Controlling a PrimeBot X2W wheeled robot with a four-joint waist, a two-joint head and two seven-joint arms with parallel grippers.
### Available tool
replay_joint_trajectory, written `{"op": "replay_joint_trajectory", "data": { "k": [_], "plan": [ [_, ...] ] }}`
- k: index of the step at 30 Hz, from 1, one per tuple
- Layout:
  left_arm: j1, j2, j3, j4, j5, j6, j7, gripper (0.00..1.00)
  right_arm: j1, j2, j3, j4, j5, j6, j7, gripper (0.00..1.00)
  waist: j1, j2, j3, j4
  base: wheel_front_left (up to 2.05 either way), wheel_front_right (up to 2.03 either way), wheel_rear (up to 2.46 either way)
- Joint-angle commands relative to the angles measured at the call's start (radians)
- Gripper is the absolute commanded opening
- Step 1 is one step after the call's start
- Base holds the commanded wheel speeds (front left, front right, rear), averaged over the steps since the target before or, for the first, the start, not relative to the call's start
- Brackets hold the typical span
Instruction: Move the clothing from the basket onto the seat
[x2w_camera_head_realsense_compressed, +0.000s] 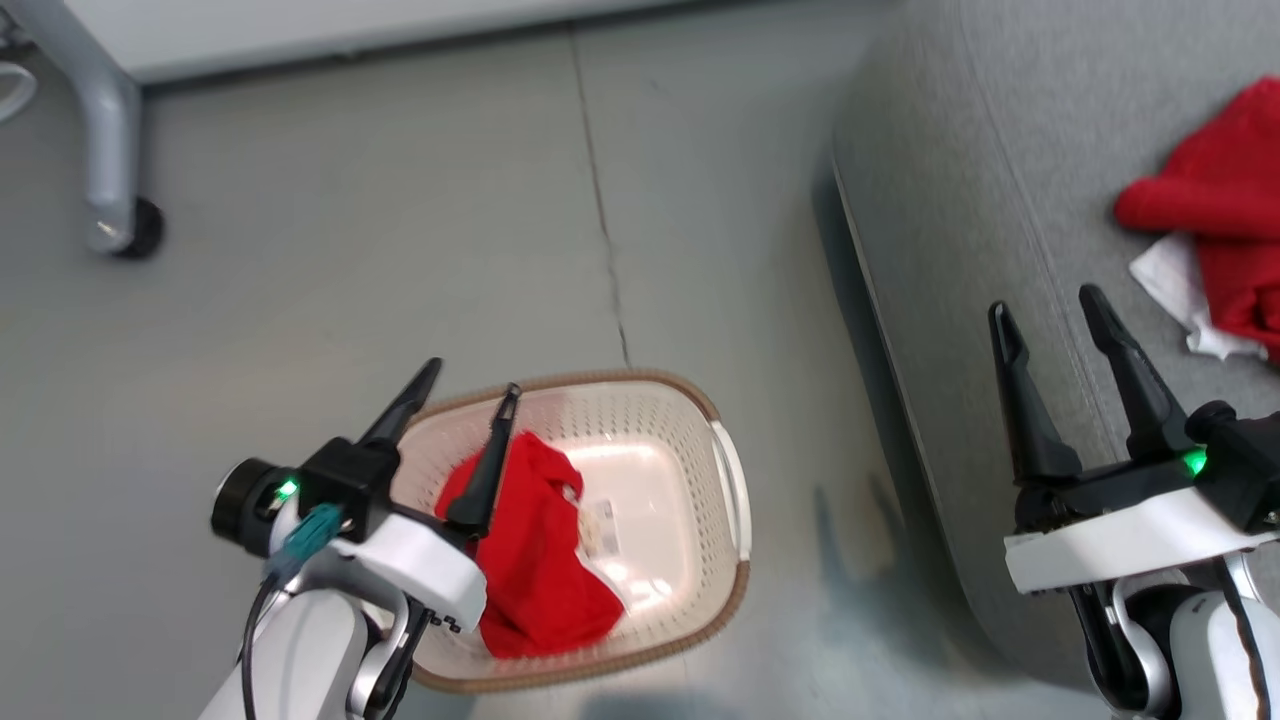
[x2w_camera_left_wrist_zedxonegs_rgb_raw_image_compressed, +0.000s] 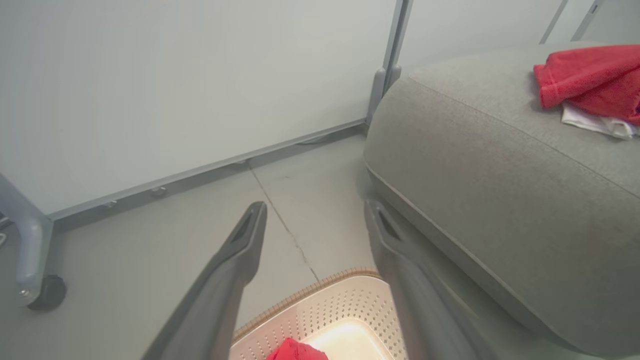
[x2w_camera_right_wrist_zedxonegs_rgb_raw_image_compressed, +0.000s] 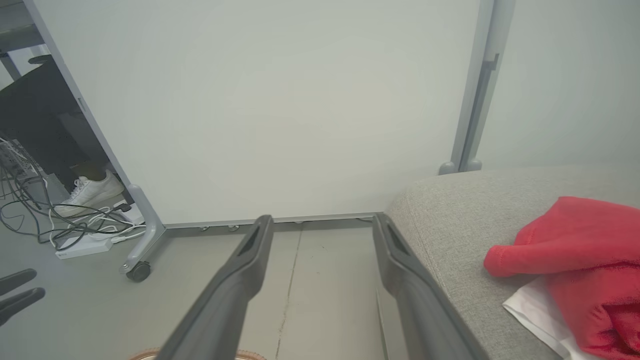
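Observation:
A red garment (x2w_camera_head_realsense_compressed: 540, 560) lies crumpled in the left half of the cream perforated basket (x2w_camera_head_realsense_compressed: 725, 480) on the floor; a corner of it shows in the left wrist view (x2w_camera_left_wrist_zedxonegs_rgb_raw_image_compressed: 296, 351). My left gripper (x2w_camera_head_realsense_compressed: 470, 378) hangs open above the basket's far left rim, nothing between its fingers. A second red garment with white trim (x2w_camera_head_realsense_compressed: 1225, 220) lies on the grey seat (x2w_camera_head_realsense_compressed: 960, 230) at the right. My right gripper (x2w_camera_head_realsense_compressed: 1050, 310) stands open over the seat's front edge, left of that garment (x2w_camera_right_wrist_zedxonegs_rgb_raw_image_compressed: 575, 260).
A white partition panel (x2w_camera_right_wrist_zedxonegs_rgb_raw_image_compressed: 280, 110) on grey legs with castor wheels (x2w_camera_head_realsense_compressed: 140, 230) stands behind the basket. Cables and a white shoe (x2w_camera_right_wrist_zedxonegs_rgb_raw_image_compressed: 92, 189) lie beyond its left end. A seam (x2w_camera_head_realsense_compressed: 605, 230) runs across the grey floor.

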Motion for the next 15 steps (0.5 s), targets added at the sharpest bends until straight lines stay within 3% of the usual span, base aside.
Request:
{"op": "replay_joint_trajectory", "data": {
  "k": [1, 7, 15],
  "plan": [
    [-0.029, 0.012, -0.007, 0.023, 0.012, -0.013, 0.004, 1.0, -0.019, -0.004, 0.004, -0.009, 0.011, 0.001, -0.015, 1.0, 0.0, 0.0, 0.122, -0.077, 0.0, 0.0, 0.0],
    [-0.138, 0.032, -0.082, 0.181, 0.072, -0.076, 0.032, 1.0, -0.071, -0.004, 0.031, -0.011, 0.048, 0.001, -0.089, 1.0, 0.0, 0.0, 0.268, -0.154, 0.0, 0.0, 0.0],
    [-0.262, 0.07, -0.164, 0.388, 0.138, -0.113, 0.086, 1.0, -0.123, -0.003, 0.069, -0.011, 0.087, 0.001, -0.181, 1.0, 0.0, 0.0, 0.428, -0.243, 0.0, 0.0, 0.0]
  ]
}}
